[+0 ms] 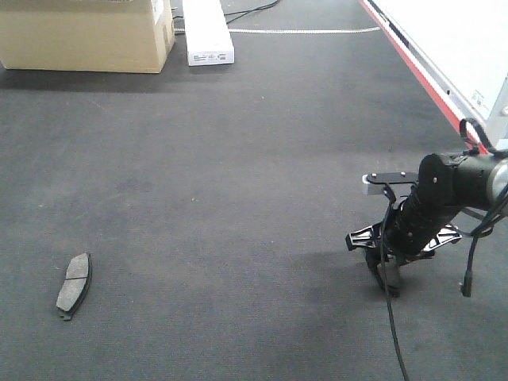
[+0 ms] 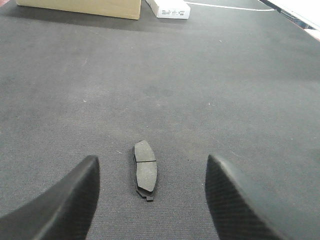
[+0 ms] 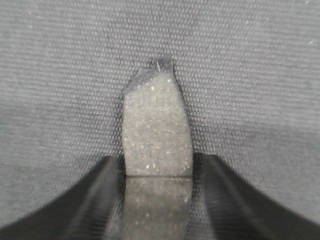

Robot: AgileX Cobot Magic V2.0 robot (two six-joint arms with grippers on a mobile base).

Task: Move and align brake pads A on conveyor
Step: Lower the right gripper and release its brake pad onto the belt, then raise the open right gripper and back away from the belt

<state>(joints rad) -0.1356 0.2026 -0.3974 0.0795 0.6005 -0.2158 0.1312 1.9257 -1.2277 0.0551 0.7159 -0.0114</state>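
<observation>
Right fingers [image 3: 95,200] pinch one brake pad [image 3: 156,130] on the conveyor [image 3: 60,75]; left fingers [image 2: 65,200] hang wide open over another pad [image 2: 145,170].

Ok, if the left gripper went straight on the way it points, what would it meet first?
Probably the flat, dark grey, grooved brake pad ahead between its open jaws; depth is unclear.

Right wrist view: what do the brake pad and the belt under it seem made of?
Brake pad: likely pressed friction compound, matte grey, grainy with pale flecks. Belt: probably woven or rubberised fabric, matte dark grey, fine weave showing.
</observation>
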